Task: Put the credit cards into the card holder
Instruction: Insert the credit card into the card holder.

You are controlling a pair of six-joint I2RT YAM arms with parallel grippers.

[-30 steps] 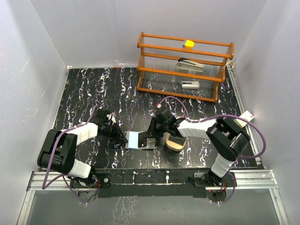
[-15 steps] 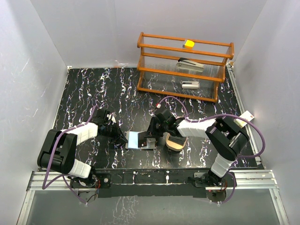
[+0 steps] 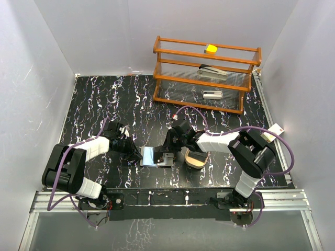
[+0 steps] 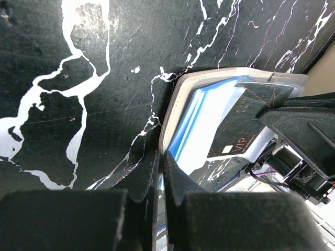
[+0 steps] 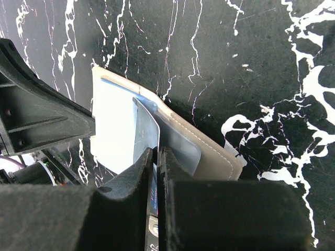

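Observation:
The grey card holder (image 3: 157, 158) lies open on the black marbled table between my two grippers. Pale blue plastic sleeves rest on its inner face. My left gripper (image 4: 161, 157) is shut on the card holder's left flap (image 4: 175, 102). My right gripper (image 5: 157, 152) is shut on a dark credit card (image 5: 146, 130) marked VIP (image 4: 246, 123). That card stands on edge, its leading end against the holder's inner pocket (image 5: 183, 144). From above, the left gripper (image 3: 137, 152) and right gripper (image 3: 166, 153) flank the holder closely.
A tan oval wooden tray (image 3: 197, 161) sits just right of the right gripper. A wooden rack (image 3: 207, 73) stands at the back right, with a yellow block (image 3: 211, 48) on top, a stapler (image 3: 212, 71) and a small white item (image 3: 212, 94). White walls enclose the table.
The right gripper has edged slightly left toward the holder with the dark card. The left arm and the holder have stayed put.

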